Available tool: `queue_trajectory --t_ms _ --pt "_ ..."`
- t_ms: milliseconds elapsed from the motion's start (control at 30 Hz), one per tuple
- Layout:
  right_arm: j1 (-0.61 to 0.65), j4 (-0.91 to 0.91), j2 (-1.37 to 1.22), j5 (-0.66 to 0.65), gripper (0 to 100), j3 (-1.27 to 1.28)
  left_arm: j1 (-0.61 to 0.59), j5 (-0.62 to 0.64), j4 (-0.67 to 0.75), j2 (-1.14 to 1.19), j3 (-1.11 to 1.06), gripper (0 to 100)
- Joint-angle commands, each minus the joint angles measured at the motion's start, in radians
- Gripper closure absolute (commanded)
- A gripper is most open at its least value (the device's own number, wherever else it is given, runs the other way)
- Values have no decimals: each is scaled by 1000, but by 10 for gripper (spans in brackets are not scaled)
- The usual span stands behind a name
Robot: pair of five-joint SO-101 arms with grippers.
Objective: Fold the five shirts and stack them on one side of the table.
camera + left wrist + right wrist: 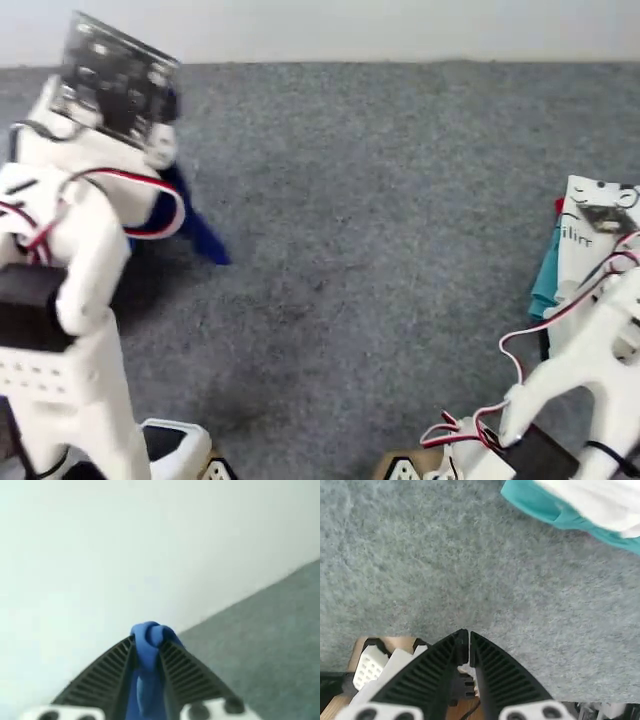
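Left jaws clenched on blue shirt point(149, 645), fabric bunched between them. Right jaws sat pinched together, empty, over grey worktop point(420, 555); teal shirt point(540, 504) lay well apart.

The tabletop point(380, 200) is mottled grey felt. The blue shirt point(149, 680) is a plain royal blue. The teal shirt point(540, 502) is plain too; the white shirt point(600, 500) is printed. The left gripper point(148, 642) and right gripper point(465, 636) are black and ribbed, on white bodies. The wires point(165, 185) are red and white.
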State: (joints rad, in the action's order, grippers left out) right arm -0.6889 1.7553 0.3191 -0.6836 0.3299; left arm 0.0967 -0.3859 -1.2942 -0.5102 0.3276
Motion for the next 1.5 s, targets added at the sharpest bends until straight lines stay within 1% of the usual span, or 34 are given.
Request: queue_trajectory --t_ms 0,100,267,333,433,500,600,667,767,900,1000,1100,1200,1267,1367,1467 --pt "12 38 42 11 987 5 144 35 14 -34 77 986" --pt "13 38 42 12 987 0 201 46 -46 -29 76 986" --pt "73 38 45 14 986 0 209 46 -212 -34 2 986" --pt "128 38 61 14 984 3 201 46 -284 -35 -54 986" --pt "265 38 87 14 983 3 140 46 -387 -35 -125 986" --pt "392 38 91 14 983 3 81 46 -416 -35 -182 986" --pt "604 30 71 26 983 5 -55 46 -430 -37 -265 986" --pt "740 -1 39 86 983 3 -166 41 -423 -37 -317 986" --pt "901 -70 -21 152 983 -2 -328 26 -411 -37 -384 986" --pt "1066 -166 -116 173 983 -3 -546 -37 -365 -37 -447 986" --pt "1158 -209 -189 173 980 -38 -701 -107 -325 -35 -479 986" --pt "1219 -211 -280 173 920 -138 -838 -158 -278 -35 -506 986" --pt "1265 -199 -380 173 827 -253 -916 -166 -259 -34 -532 986" --pt "1302 -186 -449 175 786 -327 -924 -166 -265 -34 -556 986" --pt "1369 -168 -544 172 772 -434 -924 -164 -261 -35 -608 986" --pt "1442 -127 -636 173 772 -548 -928 -160 -227 -35 -661 986"
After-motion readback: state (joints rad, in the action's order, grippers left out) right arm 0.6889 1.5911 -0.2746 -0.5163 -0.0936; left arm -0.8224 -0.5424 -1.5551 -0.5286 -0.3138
